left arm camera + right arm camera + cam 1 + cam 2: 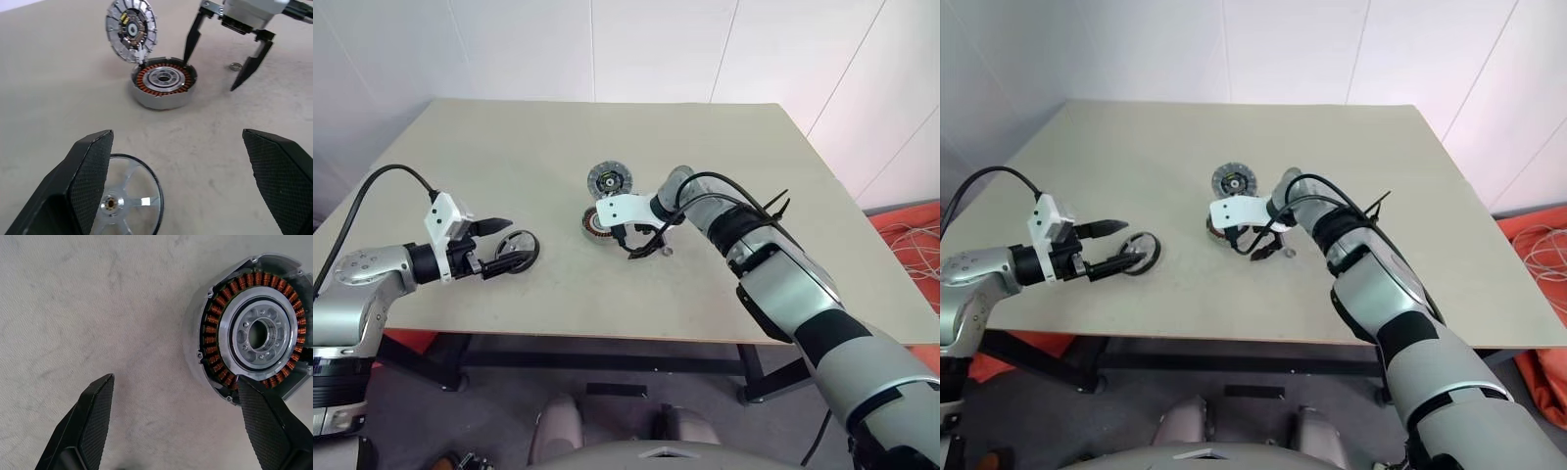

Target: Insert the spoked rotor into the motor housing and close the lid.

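The spoked rotor (128,200), a shiny silver wheel with a dark rim, lies flat on the table at the left. My left gripper (517,242) hovers open just over it, one finger (90,171) above its edge, nothing held. The motor housing (257,335), with copper windings around a silver hub, sits at the table's middle (597,223). The lid (131,30) stands tilted up at the housing's far side (610,179). My right gripper (628,248) points down, open and empty, at the housing's near right side. One of its fingers (274,431) overlaps the housing's rim.
A small metal washer (236,66) lies on the beige table (509,147) just right of the housing. The table's front edge runs close below both grippers. Orange material and white cables (911,240) lie on the floor to the right.
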You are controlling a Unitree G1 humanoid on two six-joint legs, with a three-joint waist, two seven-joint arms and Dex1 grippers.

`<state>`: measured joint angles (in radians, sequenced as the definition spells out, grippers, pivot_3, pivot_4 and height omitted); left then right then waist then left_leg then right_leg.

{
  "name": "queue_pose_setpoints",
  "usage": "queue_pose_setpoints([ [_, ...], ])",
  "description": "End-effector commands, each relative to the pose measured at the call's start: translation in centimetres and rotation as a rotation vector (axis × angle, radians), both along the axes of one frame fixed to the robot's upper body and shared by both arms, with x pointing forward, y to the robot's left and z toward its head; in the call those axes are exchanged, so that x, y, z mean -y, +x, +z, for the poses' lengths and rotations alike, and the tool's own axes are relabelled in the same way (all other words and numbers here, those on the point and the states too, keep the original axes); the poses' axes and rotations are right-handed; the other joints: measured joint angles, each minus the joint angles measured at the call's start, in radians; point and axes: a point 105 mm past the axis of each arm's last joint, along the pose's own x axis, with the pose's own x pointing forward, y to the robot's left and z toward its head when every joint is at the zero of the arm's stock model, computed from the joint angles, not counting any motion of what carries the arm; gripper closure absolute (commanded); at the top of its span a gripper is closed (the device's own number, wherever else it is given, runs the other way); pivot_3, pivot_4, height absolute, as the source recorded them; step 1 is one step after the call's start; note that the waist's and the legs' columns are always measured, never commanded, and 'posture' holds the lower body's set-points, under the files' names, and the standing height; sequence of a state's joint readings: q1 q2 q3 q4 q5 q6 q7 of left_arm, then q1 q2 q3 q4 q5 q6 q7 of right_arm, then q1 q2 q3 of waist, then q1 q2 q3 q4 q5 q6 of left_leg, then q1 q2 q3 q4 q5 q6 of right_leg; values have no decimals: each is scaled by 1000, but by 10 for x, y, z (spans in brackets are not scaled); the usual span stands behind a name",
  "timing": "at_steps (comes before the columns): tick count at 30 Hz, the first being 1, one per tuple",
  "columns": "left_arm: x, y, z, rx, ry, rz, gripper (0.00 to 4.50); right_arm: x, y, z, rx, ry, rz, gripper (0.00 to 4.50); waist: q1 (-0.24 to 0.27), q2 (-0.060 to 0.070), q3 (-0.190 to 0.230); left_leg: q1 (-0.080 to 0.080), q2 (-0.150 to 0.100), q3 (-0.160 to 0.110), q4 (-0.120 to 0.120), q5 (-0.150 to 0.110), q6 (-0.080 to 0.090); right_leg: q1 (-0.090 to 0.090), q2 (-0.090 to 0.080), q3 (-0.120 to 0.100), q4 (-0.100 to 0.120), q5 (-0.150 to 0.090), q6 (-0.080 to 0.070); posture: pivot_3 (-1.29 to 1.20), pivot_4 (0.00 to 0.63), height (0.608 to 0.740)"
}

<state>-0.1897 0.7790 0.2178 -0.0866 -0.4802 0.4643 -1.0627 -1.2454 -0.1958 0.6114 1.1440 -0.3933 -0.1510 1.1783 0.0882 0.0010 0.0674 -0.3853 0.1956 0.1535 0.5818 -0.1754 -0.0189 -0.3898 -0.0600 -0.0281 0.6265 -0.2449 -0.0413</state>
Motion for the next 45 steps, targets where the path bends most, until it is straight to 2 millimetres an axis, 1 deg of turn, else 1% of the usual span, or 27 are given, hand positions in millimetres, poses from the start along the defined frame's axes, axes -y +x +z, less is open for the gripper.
queue_pose_setpoints([
  [1, 3, -2, 14, 48, 10, -12, 0, -6, 4, 12, 65, -41, 58, 574, 0, 0, 0, 0, 1, 0, 0, 0, 0, 0, 1, 0, 0, 0, 0, 0, 0, 740],
  [4, 4, -1, 17, 66, 0, -9, 0, -7, 6, 11, 104, -86, 80, 1638, -2, 1, 0, 0, 3, 0, 0, 1, -1, 0, 2, 0, 1, 0, -1, 0, 0, 740],
  [12, 9, 3, 22, 95, -6, -11, 0, -24, 9, 15, 190, -119, 120, 4434, -3, 1, 0, 1, 3, 0, 1, 3, -5, -5, 2, 0, 13, -4, -7, 0, 0, 740],
  [16, 10, 3, 22, 100, -7, -9, 0, -29, 10, 18, 217, -116, 137, 4475, -4, 1, 1, 1, 5, 0, 1, 4, -7, -6, 3, 0, 15, -4, -8, 0, 0, 740],
  [20, 9, 3, 21, 99, -11, 0, 0, -38, 8, 28, 233, -89, 170, 4475, -11, 1, 1, 1, 5, 0, 1, 5, -8, -7, 4, 0, 16, -4, -8, 0, 0, 740],
  [24, 6, 4, 20, 96, -10, 12, 0, -43, 3, 41, 218, -76, 225, 4475, -17, 1, 1, -1, 6, 0, 1, 5, -8, -8, 4, 0, 16, -4, -8, 0, 0, 740],
  [26, 4, 4, 19, 93, -7, 18, 0, -43, -2, 48, 194, -80, 268, 4475, -19, 1, 1, -1, 6, 0, 1, 5, -8, -9, 5, 0, 16, -5, -8, 0, 0, 740],
  [29, 2, 4, 18, 91, -5, 25, 0, -37, -10, 51, 153, -100, 312, 4475, -19, 1, 2, -2, 6, 0, 1, 5, -8, -10, 5, 0, 15, -5, -9, 0, 0, 740],
  [35, -1, 6, 17, 89, -3, 42, 0, -23, -29, 51, 89, -114, 323, 4475, -15, -1, 2, -2, 6, -1, 3, 5, -8, -8, 5, -1, 16, -5, -9, 0, 0, 740],
  [38, -3, 7, 15, 86, 2, 47, 0, -19, -39, 45, 81, -111, 309, 4475, -14, -1, 2, -2, 7, -1, 6, 5, -9, -7, 6, -1, 17, -5, -9, 0, 0, 740],
  [42, -4, 10, 15, 86, 10, 49, 0, -15, -50, 26, 46, -119, 273, 4475, -12, -2, 2, 1, 8, -1, 7, 5, -9, -5, 6, -1, 18, -5, -9, 0, 0, 740],
  [45, -4, 11, 15, 88, 12, 46, 0, -17, -60, 19, 20, -103, 270, 4475, -10, -2, 2, 3, 8, -1, 7, 5, -9, -3, 6, -1, 18, -5, -9, 0, 0, 740],
])
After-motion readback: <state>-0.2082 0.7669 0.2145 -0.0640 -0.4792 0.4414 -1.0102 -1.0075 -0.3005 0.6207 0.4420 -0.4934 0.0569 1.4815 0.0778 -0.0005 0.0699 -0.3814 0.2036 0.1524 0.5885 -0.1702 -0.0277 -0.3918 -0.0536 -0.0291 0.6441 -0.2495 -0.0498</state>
